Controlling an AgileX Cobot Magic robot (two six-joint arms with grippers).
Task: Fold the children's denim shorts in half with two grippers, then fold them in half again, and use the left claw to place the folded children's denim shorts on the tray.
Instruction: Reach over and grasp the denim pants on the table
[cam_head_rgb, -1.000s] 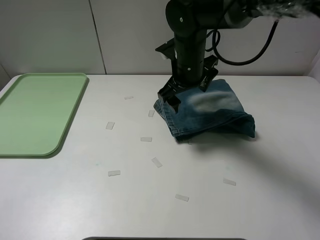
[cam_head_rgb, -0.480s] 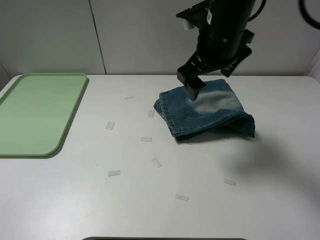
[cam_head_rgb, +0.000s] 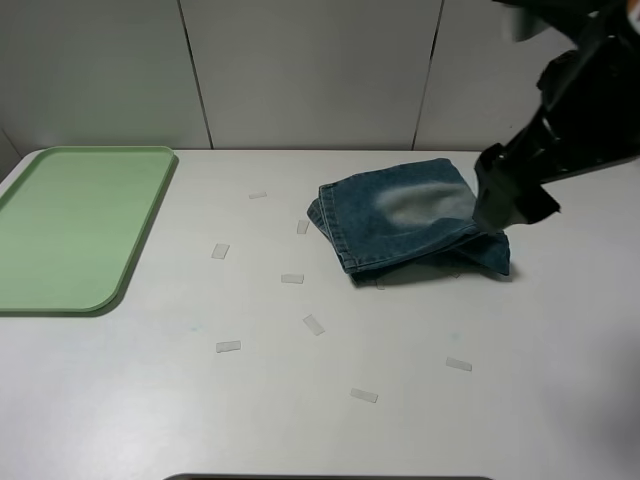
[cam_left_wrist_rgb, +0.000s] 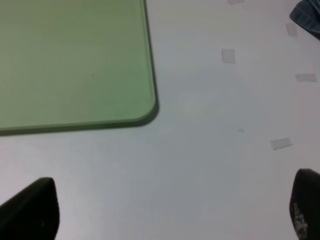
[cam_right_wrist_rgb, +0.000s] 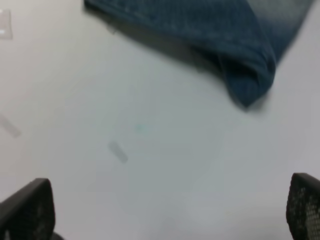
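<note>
We are looking down on a white table (cam_head_rgb: 420, 420) where the shorts (cam_head_rgb: 405, 220) are lying folded into a compact bundle, at about 2 o'clock from the table's middle and well apart from the tray (cam_head_rgb: 60, 230), which is sitting at 9 o'clock. The pale bleached patch is facing up. Small scraps of tape (cam_head_rgb: 313, 324) are lying scattered between the two and toward 6 o'clock.

The right arm (cam_head_rgb: 570, 120) — black and blurred — is hanging over the 3 o'clock side, its lower end covering the bundle's edge there; we cannot tell whether it is touching the cloth. In its wrist view the right claw (cam_right_wrist_rgb: 165, 212) is standing wide, fingertips (cam_right_wrist_rgb: 25, 210) far apart over bare table with nothing between them, a folded corner of the shorts lying just ahead.

The left claw (cam_left_wrist_rgb: 167, 210) is not showing in the high view. Its own camera is showing it spread wide and carrying nothing, hanging over bare table near the tray's rounded corner.
</note>
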